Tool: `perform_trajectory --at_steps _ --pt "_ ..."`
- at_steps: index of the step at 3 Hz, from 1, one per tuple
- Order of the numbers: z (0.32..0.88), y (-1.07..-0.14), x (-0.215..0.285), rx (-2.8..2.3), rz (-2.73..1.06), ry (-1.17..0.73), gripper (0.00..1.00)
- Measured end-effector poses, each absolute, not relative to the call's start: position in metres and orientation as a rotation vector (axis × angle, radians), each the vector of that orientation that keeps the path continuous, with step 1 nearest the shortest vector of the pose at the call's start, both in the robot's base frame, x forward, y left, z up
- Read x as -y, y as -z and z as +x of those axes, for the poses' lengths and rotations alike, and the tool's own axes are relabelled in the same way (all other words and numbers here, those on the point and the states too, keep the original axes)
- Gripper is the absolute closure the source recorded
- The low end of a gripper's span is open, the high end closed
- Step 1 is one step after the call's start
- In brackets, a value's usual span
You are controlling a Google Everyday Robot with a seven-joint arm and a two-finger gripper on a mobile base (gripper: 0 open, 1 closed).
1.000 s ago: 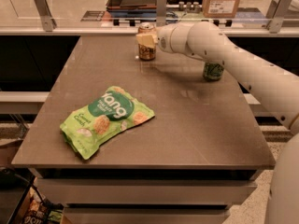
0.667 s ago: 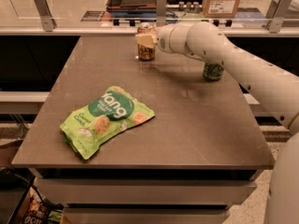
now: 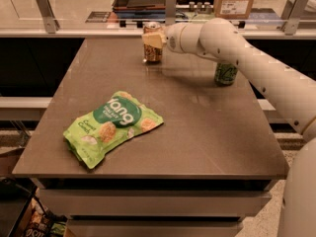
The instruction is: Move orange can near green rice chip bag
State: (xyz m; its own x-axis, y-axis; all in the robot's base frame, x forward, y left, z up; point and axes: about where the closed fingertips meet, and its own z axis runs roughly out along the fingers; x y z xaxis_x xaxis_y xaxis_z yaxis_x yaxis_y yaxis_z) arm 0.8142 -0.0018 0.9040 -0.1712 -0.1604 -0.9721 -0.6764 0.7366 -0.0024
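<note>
Nothing has shifted since a second ago. The white arm's gripper stays near the far edge of the brown table, its claw closed on the upper part of the orange can, a slim aluminium drink can standing upright. The green rice chip bag, a flat bright pouch, lies well apart, toward the front left corner. Bare tabletop stretches between them. A green can stands close to the right edge, behind the arm.

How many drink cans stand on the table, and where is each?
2. The orange can stands near the table's far edge, with the tool at its top. The green can stands to its right, partly hidden behind the arm. No others show.
</note>
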Motion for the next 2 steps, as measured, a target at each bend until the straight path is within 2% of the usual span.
perform_trajectory --at_steps 2 --pt "0.783 -0.943 0.021 -1.677 -0.715 -0.645 1.00"
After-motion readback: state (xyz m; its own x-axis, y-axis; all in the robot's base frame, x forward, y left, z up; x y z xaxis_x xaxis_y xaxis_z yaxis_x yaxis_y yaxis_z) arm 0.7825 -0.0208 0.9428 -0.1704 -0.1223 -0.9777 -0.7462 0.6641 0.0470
